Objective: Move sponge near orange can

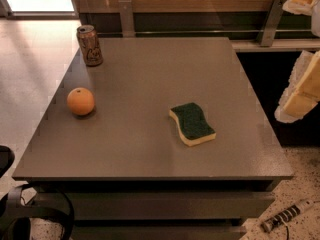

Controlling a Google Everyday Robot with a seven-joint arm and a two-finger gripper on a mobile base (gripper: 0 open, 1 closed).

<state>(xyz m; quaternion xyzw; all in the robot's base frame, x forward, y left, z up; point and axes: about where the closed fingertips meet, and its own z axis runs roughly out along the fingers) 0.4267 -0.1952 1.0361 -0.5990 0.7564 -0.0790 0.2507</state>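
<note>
The sponge (192, 123), dark green on top with a pale yellow foam layer, lies flat on the grey table (140, 149), right of its middle. The orange can (90, 45), brown-orange with dark markings and a silver rim, stands upright at the table's far left corner. My gripper (305, 44) hangs at the right edge of the view, off the table's right side and well above and to the right of the sponge. Its two pale fingers, one (300, 91) lower and one at the top right corner, stand wide apart and hold nothing.
A round orange fruit (80, 101) sits near the table's left edge, between the can and the front. A wooden wall with metal brackets (126, 16) runs behind the table. Black cables (35, 214) lie at the lower left, and a power strip (287, 216) on the floor at the lower right.
</note>
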